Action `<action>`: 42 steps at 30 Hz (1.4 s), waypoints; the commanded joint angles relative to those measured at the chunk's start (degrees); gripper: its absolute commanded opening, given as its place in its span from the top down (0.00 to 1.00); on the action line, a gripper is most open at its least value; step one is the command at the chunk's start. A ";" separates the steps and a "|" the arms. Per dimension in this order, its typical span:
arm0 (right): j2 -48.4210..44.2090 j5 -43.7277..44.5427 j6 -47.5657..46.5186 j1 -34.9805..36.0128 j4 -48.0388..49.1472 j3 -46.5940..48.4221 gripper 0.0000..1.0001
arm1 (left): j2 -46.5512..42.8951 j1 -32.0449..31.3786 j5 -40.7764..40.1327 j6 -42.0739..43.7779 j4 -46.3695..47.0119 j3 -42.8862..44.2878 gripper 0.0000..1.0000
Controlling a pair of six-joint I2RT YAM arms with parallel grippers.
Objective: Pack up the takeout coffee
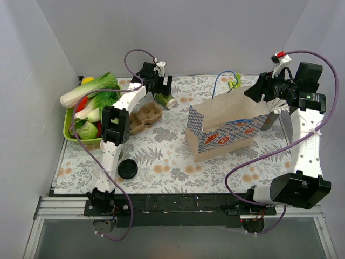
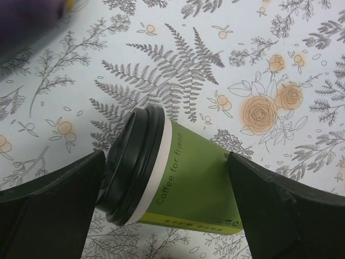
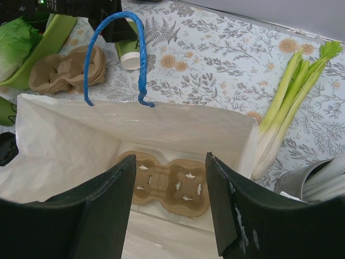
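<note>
The takeout coffee [image 2: 188,189], a green paper cup with a black lid [image 2: 132,167], lies on its side on the floral table cloth, seen at the back of the table in the top view [image 1: 166,100]. My left gripper [image 2: 166,162] hangs low over it and is open, with one finger [image 2: 48,210] at the lid end and the other at the base end. The white paper bag [image 1: 226,127] stands open at centre right. My right gripper [image 3: 171,158] is open above the bag's mouth with nothing between its fingers. A brown cup carrier [image 3: 170,183] lies on the bag's floor.
A stack of brown carriers [image 1: 144,117] sits left of the cup. A loose black lid [image 1: 128,169] lies near the front left. A green basket [image 1: 69,129] of vegetables stands at the far left. Celery [image 3: 285,102] and a metal container [image 3: 307,178] are beside the bag, whose blue handle [image 3: 137,54] stands up.
</note>
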 commanded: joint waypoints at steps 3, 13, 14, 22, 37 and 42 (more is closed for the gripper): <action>-0.84 -0.70 -0.27 0.12 0.46 -0.81 0.37 | -4.46 -0.97 6.34 3.19 -1.22 -2.00 0.04; -1.71 -0.87 0.17 0.04 0.63 -2.40 0.37 | -9.91 -2.37 24.18 8.47 -2.01 -10.53 0.10; -1.80 -0.96 0.17 0.04 0.72 -2.66 0.37 | -10.00 -2.55 25.24 8.64 -2.27 -10.79 0.11; -2.15 -1.13 0.96 0.04 1.24 -3.63 0.37 | -14.74 -6.06 27.98 10.75 -2.71 -16.85 0.08; -3.21 -1.58 1.93 0.04 2.13 -5.91 0.36 | -37.31 -9.14 -6.57 -17.26 2.13 -33.37 0.02; -3.21 -2.01 2.10 0.12 2.48 -6.35 0.36 | -39.44 -9.75 -1.04 -26.24 -1.48 -38.82 0.02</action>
